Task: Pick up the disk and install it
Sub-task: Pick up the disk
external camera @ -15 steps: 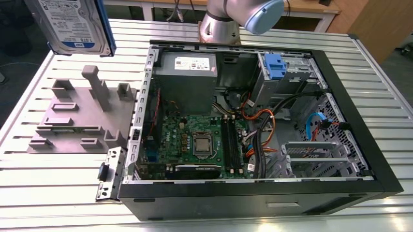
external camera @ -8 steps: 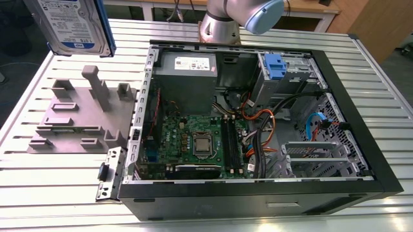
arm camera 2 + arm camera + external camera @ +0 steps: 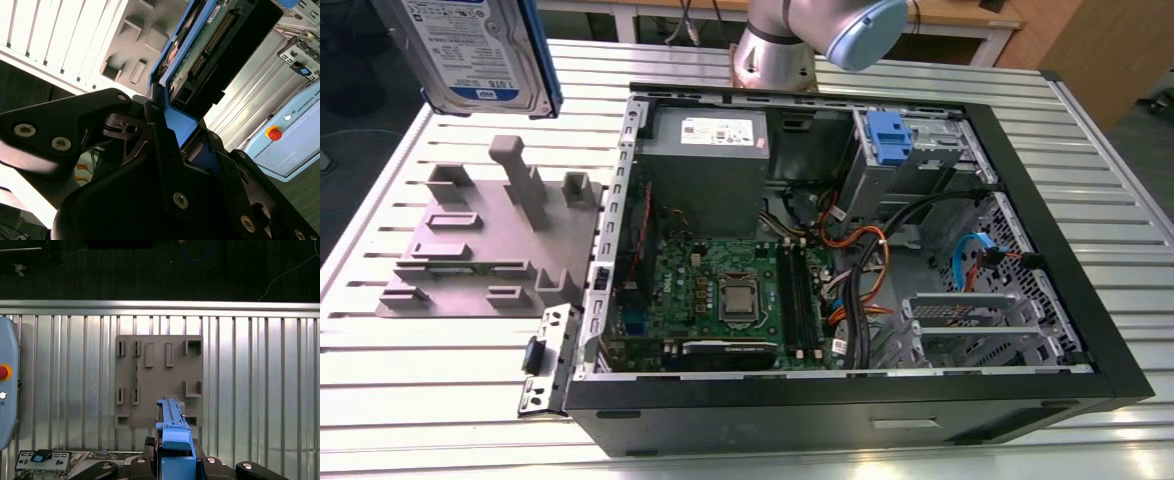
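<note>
The disk (image 3: pixel 478 48), a silver hard drive with a white-and-blue label and blue side rails, hangs in the air at the exterior view's upper left, above the slatted table and the grey fixture plate. In the second wrist view my gripper (image 3: pixel 172 120) is shut on the disk (image 3: pixel 215 45), its black fingers (image 3: pixel 155 135) clamped against a blue rail, with the drive's green circuit board facing the camera. The first wrist view looks down along the disk's blue rail (image 3: pixel 172 422), held edge-on in the gripper (image 3: pixel 175 460) over the fixture plate.
The grey fixture plate (image 3: pixel 474 245) with raised posts lies on the slatted table (image 3: pixel 440 380). The open computer case (image 3: pixel 1067 250) fills the exterior view's right, with a grey power-supply box (image 3: pixel 707 150) and a drive bay carrying a blue latch (image 3: pixel 887 135). A pendant with a red button (image 3: pixel 295 145) lies nearby.
</note>
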You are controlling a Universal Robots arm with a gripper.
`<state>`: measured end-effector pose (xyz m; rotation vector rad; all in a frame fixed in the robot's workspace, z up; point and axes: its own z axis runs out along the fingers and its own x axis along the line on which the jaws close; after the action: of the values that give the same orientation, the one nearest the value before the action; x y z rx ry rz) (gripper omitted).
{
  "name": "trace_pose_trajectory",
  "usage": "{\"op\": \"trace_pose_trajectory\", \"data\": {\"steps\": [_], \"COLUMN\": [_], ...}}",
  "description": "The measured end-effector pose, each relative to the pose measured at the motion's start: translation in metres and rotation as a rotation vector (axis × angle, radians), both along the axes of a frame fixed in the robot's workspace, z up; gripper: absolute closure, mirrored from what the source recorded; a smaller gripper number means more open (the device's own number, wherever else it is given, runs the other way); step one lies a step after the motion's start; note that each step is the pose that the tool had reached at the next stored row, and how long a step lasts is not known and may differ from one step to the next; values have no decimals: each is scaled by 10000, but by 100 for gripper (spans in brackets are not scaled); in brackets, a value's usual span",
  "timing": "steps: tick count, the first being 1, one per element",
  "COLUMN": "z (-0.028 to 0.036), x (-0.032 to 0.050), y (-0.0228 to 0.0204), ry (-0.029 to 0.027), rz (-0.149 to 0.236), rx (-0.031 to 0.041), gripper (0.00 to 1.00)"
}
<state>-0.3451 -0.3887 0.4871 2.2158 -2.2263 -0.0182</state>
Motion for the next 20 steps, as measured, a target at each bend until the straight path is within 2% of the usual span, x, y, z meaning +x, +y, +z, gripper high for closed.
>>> {"op": "trace_pose_trajectory", "data": {"steps": [20], "z": [0], "x": [93], "y": [0], "ry": [1], "rz": [0], "rx": [-1], "gripper": [64]}}
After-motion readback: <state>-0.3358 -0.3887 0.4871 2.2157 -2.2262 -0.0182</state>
